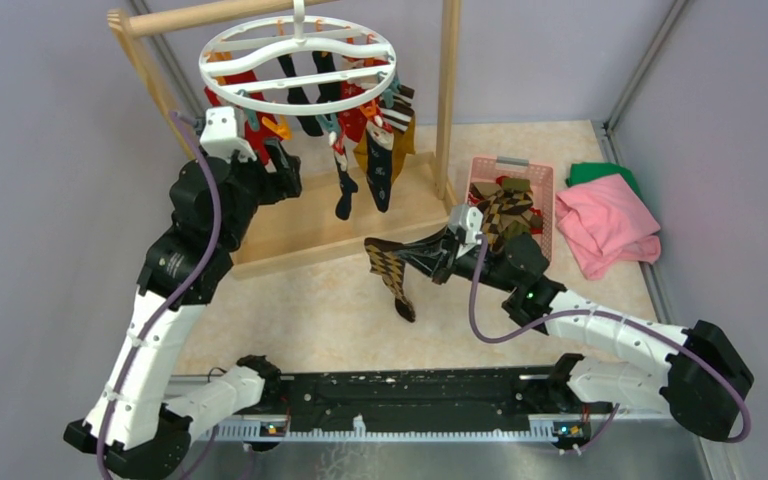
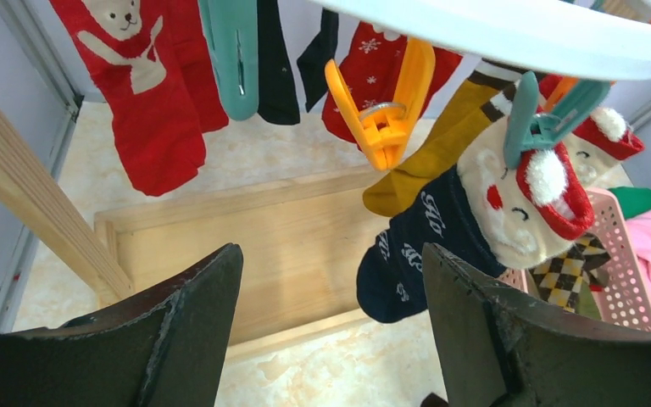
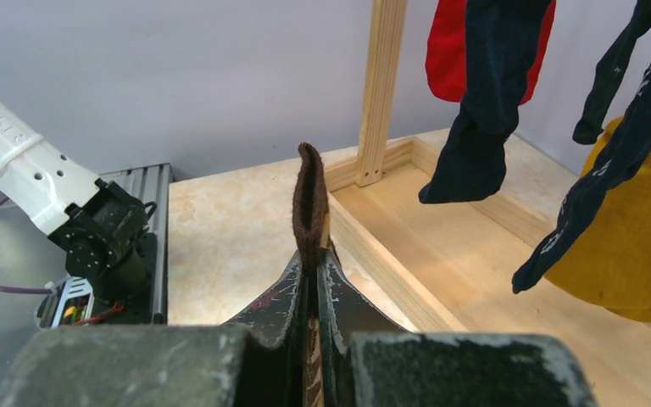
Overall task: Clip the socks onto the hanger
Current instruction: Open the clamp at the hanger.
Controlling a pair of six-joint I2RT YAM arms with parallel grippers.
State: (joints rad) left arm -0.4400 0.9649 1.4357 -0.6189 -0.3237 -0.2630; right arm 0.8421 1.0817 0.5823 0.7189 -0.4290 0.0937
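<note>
The white round hanger (image 1: 260, 97) hangs from the wooden rack with several socks clipped under it. My left gripper (image 1: 278, 165) is raised just below its left side, open and empty (image 2: 331, 254). An orange clip (image 2: 386, 102) hangs free ahead of it, with teal clips (image 2: 233, 59) on either side and the hanger ring (image 2: 517, 30) above. My right gripper (image 1: 430, 258) is shut on a brown argyle sock (image 1: 392, 275), which dangles over the table in front of the rack base. The sock's edge (image 3: 309, 203) sticks up between the pressed fingers (image 3: 314, 263).
A pink basket (image 1: 509, 162) with more socks stands right of the rack. A pink cloth (image 1: 605, 225) and a green cloth (image 1: 600, 172) lie at the far right. The rack's wooden post (image 1: 447, 90) and base tray (image 1: 310, 225) stand between the arms.
</note>
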